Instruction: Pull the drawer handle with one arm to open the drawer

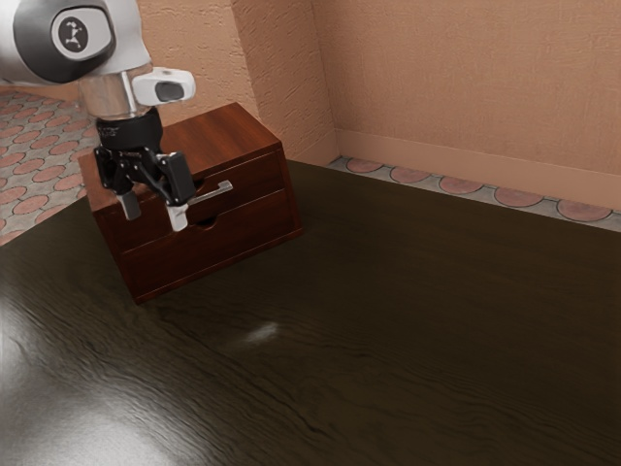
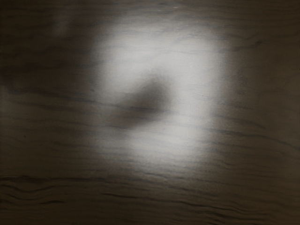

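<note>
A small reddish-brown wooden cabinet (image 1: 209,209) with two drawers stands on the dark table at the exterior view's upper left. Its upper drawer front (image 1: 254,177) carries a thin metal bar handle (image 1: 215,190). My gripper (image 1: 152,211) hangs in front of the cabinet's face, at the handle's end nearer the exterior view's left. Its fingers (image 1: 176,216) stand apart and point down, with nothing held between them. The lower drawer (image 1: 218,246) has a small notch at its top edge. The wrist view looks down on the table top (image 2: 150,197) with a bright glare patch and a dark shadow in it.
The dark wood table (image 1: 388,330) stretches wide toward the exterior view's right and front. Behind it are orange textured walls (image 1: 466,68) and a tiled floor (image 1: 39,146).
</note>
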